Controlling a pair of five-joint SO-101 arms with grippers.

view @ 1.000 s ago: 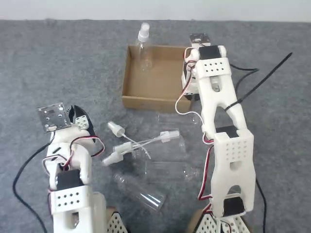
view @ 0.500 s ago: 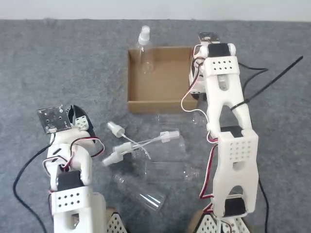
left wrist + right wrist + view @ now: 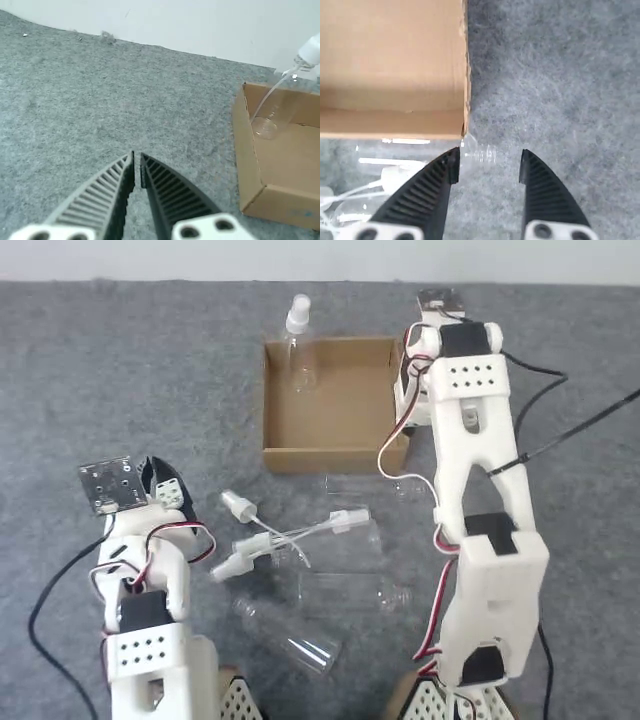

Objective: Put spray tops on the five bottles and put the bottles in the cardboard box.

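The left arm's jaws are closed to a thin slit with nothing between them, above the grey tabletop [image 3: 100,100] and well apart from the cardboard box [image 3: 335,458]. The right arm's jaws are partly open, and the threaded neck of an uncapped clear bottle [image 3: 482,154] lies on the table below their raised, empty tips, just beside the box's near corner. One bottle with its spray top on [image 3: 298,345] leans tilted in the box against the far wall. In front of the box, other clear bottles [image 3: 365,590] and three loose spray tops [image 3: 237,505] lie close together.
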